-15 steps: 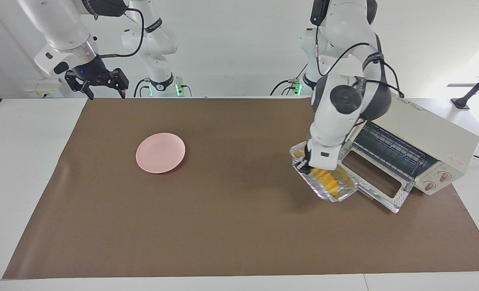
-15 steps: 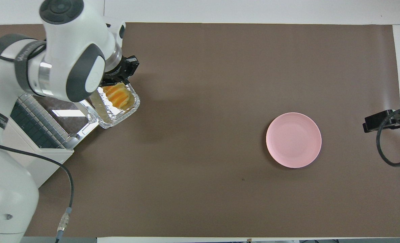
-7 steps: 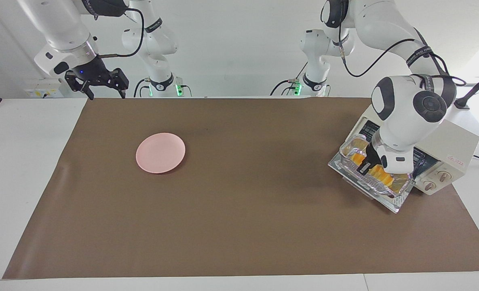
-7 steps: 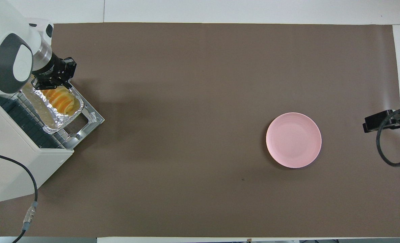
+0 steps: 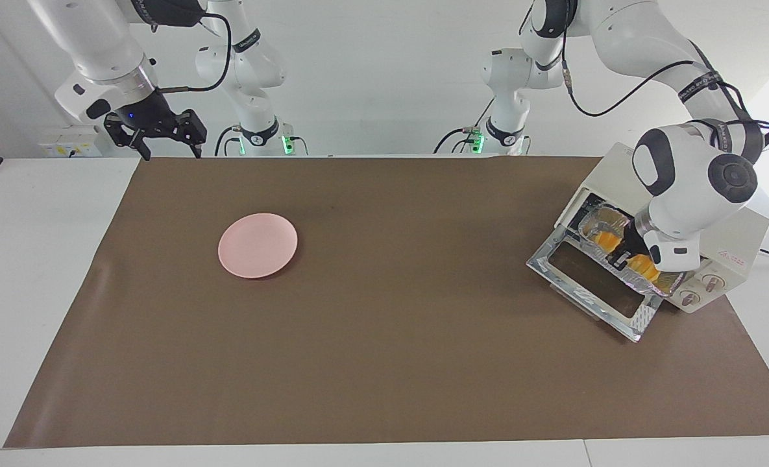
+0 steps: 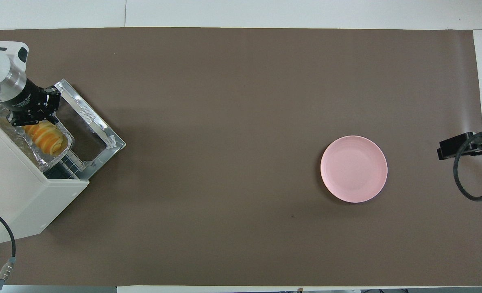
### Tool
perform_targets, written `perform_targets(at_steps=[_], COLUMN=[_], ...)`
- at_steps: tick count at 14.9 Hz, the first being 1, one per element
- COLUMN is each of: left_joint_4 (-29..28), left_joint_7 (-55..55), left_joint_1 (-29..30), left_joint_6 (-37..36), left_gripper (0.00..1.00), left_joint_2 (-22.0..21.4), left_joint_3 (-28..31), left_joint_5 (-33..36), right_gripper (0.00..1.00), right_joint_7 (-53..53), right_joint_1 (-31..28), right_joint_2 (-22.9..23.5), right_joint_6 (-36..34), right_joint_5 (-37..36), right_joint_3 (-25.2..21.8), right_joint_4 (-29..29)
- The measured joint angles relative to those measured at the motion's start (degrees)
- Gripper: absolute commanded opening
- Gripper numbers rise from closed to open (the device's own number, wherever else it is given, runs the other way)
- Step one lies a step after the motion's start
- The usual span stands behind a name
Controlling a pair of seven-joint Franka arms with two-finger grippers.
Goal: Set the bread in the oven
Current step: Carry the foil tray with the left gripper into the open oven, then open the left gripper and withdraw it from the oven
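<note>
**Left gripper at the oven mouth**

Left gripper point(image 5: 625, 254) is clamped on the foil tray point(image 6: 45, 160) rim. Bread point(image 6: 45, 137) rides inside it, half into my oven point(image 5: 728, 235) over the dropped door. Foil looks flimsy; loaf soft, so I'd hold the rim. Right gripper point(image 5: 163, 137) waits, spread wide.

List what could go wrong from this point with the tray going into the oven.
1. The foil tray is only partly inside the oven; released now, it may tip onto the open door.
2. The left gripper grips the crinkled foil rim, which could bend and spill the bread.
</note>
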Motion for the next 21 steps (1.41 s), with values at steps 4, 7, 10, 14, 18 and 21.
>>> perform_targets(at_steps=[4, 7, 10, 14, 18, 21], left_joint_4=[-3.04, -4.13, -4.59, -4.61, -4.59, -4.13], left_joint_7=[0.0, -0.01, -0.01, 0.0, 0.14, 0.84], left_joint_1=[0.52, 0.66, 0.88, 1.37, 1.69, 1.36], left_joint_6=[0.0, 0.01, 0.18, 1.23, 2.59, 4.72], left_gripper=[0.0, 0.0, 0.0, 1.0, 1.0, 1.0], left_joint_2=[-1.48, -1.95, -2.3, -2.38, -2.43, -2.5], left_joint_3=[0.02, 0.08, 0.08, 0.08, 0.01, -0.52], left_joint_5=[1.51, 1.9, 1.93, 1.96, 2.02, 2.59], right_gripper=[1.0, 1.0, 1.0, 1.0, 1.0, 1.0], right_joint_7=[0.0, 0.0, 0.0, 0.0, 0.0, 0.0], right_joint_1=[0.0, 0.0, 0.0, 0.0, 0.0, 0.0], right_joint_2=[0.0, 0.0, 0.0, 0.0, 0.0, 0.0], right_joint_6=[0.0, 0.0, 0.0, 0.0, 0.0, 0.0], right_joint_5=[0.0, 0.0, 0.0, 0.0, 0.0, 0.0], right_joint_3=[0.0, 0.0, 0.0, 0.0, 0.0, 0.0], right_joint_4=[0.0, 0.0, 0.0, 0.0, 0.0, 0.0])
